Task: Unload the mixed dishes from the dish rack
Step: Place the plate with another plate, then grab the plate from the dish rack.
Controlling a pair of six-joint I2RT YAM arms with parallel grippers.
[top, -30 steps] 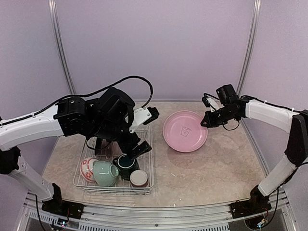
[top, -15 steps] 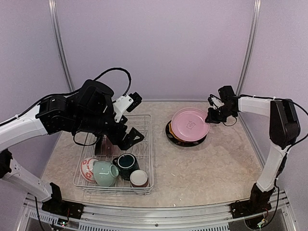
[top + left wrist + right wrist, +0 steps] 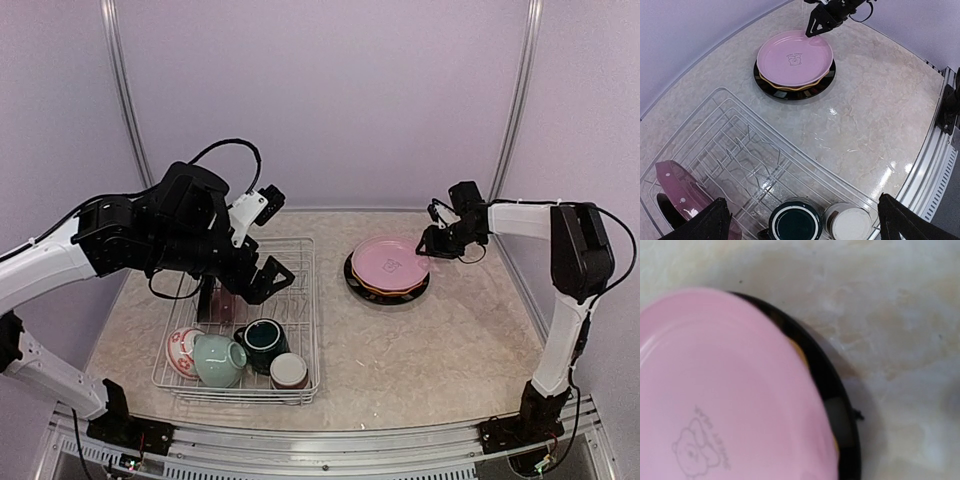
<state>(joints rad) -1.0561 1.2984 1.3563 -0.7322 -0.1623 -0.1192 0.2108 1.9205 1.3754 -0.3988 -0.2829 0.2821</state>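
The white wire dish rack [image 3: 305, 300] stands at the left and shows in the left wrist view [image 3: 740, 130]. It holds a red-patterned white bowl [image 3: 182, 350], a pale-green cup [image 3: 218, 360], a teal cup [image 3: 263, 340], a brown-white cup [image 3: 289, 371] and a pink plate on edge [image 3: 677, 192]. My left gripper [image 3: 262, 282] hovers open and empty above the rack. A pink plate [image 3: 388, 264] lies flat on a yellow plate [image 3: 790, 88] and a black plate [image 3: 790, 95]. My right gripper [image 3: 432, 243] is at the pink plate's right rim; its fingers do not show in its wrist view.
The plate stack sits on the marbled table [image 3: 420, 350] right of the rack. Purple curtain walls close the back and sides. A metal rail [image 3: 330, 460] runs along the near edge.
The pink plate went from tilted in the right gripper to lying flat on the stack. My left gripper rose and shifted a little over the rack.
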